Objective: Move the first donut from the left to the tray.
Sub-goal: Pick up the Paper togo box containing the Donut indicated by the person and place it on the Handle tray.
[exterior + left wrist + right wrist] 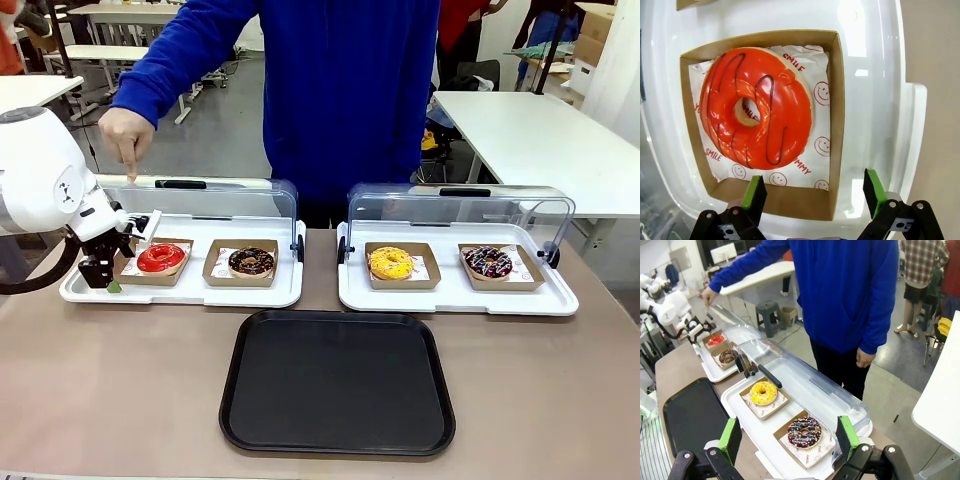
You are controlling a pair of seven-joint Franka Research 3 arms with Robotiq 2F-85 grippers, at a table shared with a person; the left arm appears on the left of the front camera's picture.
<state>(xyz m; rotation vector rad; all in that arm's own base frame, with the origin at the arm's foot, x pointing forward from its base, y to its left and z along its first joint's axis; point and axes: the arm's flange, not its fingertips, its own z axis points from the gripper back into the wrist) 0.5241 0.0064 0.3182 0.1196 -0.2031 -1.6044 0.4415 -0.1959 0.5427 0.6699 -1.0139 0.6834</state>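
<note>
Your left gripper (812,192) hangs with jaws apart over the near wall of the cardboard tray; its wrist view shows you dark drizzle lines on the glossy red donut (756,114), too fine from the front, in the left white tray (180,295).

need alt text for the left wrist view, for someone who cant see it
A glossy red-glazed ring donut with thin dark drizzle lies on white smiley-print paper in a small brown cardboard tray, seen from directly above. The left gripper hangs open over the cardboard tray's near edge, green pads apart. The cardboard tray sits in a white tray.
</note>
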